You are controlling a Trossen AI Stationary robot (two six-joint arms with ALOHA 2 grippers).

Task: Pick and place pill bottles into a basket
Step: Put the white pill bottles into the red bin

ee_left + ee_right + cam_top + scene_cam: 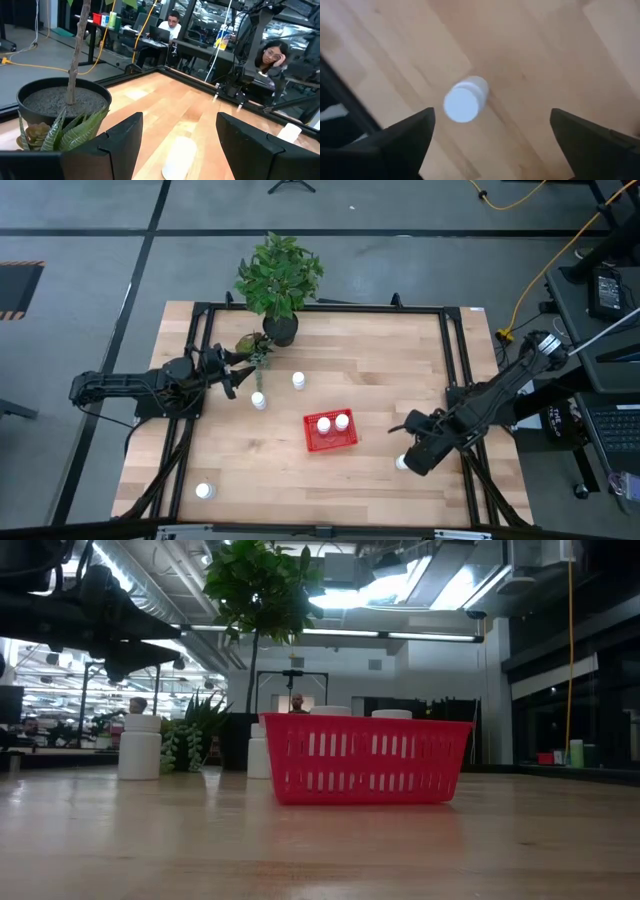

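Observation:
The red basket (330, 442) stands mid-table and holds two white pill bottles (323, 423) (342, 420); it also shows in the low view (365, 765). Two bottles (298, 380) (259, 400) stand on the table left of the basket. One bottle (204, 491) stands near the front left. My left gripper (238, 377) is open beside the plant pot, and a bottle (179, 157) shows ahead between its fingers. My right gripper (412, 452) is open above a bottle (465, 102) that stands upright on the table (401, 462). Neither gripper touches anything.
A potted plant in a black pot (280, 328) stands at the table's far side, with a small succulent (250, 343) by the left gripper. A black frame (450, 350) borders the table. People sit at desks beyond the table (170, 22).

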